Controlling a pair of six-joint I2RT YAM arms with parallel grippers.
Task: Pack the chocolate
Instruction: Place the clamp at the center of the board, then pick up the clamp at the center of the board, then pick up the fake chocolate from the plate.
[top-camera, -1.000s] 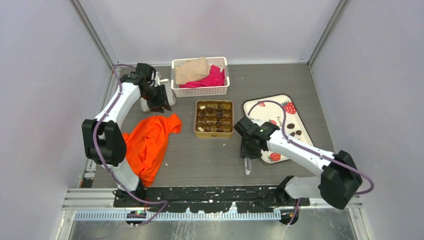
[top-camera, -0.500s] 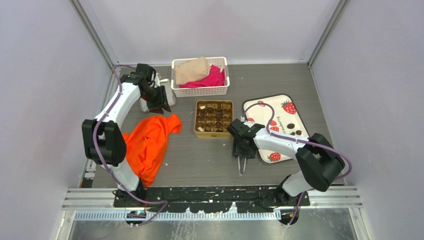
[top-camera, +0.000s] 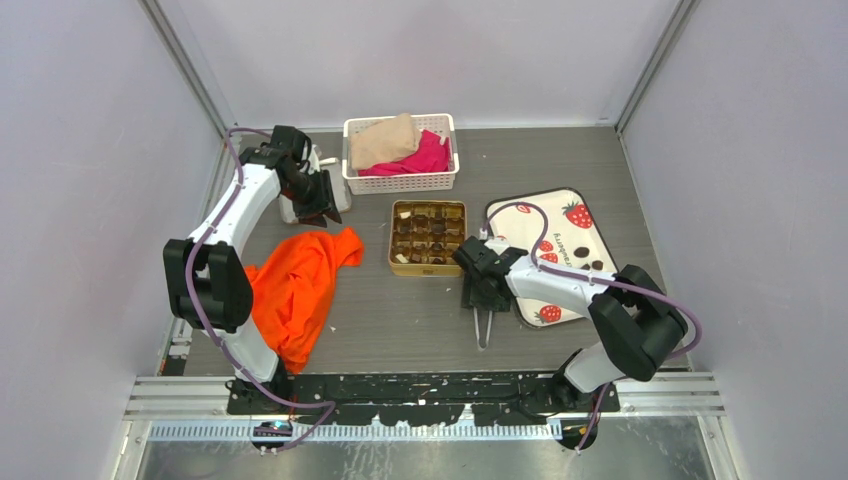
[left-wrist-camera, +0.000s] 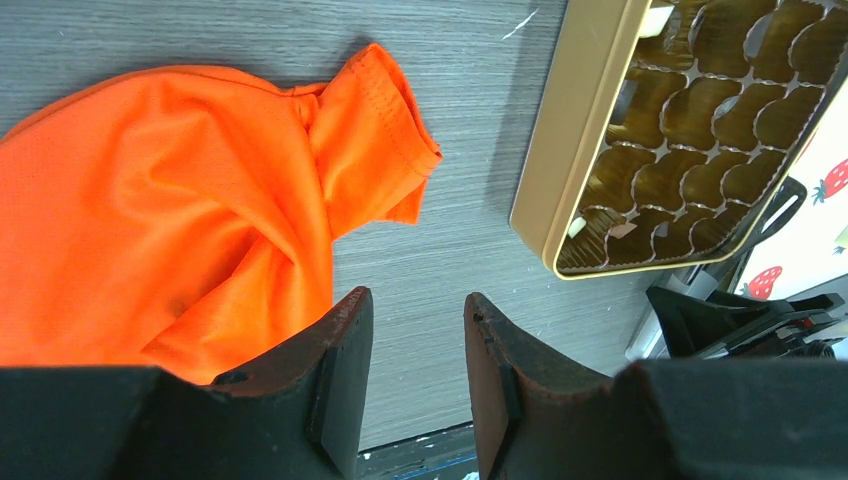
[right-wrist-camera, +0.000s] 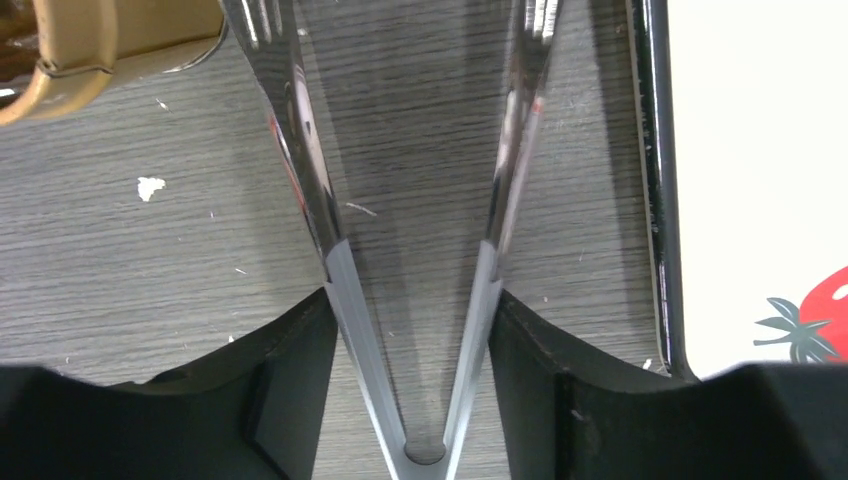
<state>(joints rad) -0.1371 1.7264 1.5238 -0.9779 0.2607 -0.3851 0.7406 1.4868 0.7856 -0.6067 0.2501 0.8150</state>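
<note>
A few small pale bits sit in the mostly empty compartments of the gold tin (top-camera: 428, 268). A few dark pieces (top-camera: 588, 258) lie on the white strawberry tray (top-camera: 520, 212). My right gripper (top-camera: 485, 303) (right-wrist-camera: 412, 310) is part open around metal tongs (top-camera: 484, 330) (right-wrist-camera: 300, 180). It holds them low over the table between the tin's corner (right-wrist-camera: 110, 40) and the tray's edge (right-wrist-camera: 655, 180), tips towards the far side. My left gripper (top-camera: 318, 206) (left-wrist-camera: 418, 370) is open and empty at the back left. Its view shows the tin (left-wrist-camera: 575, 150).
A crumpled orange cloth (top-camera: 300, 280) (left-wrist-camera: 200, 200) lies left of the tin. A white basket (top-camera: 400, 182) with beige and pink cloths stands behind the tin. A small white object (top-camera: 292, 208) sits beside my left gripper. The black base rail runs along the near edge.
My right arm has folded in and carried the tongs left, away from the tray's near corner and closer to the tin. The left arm has not moved.
</note>
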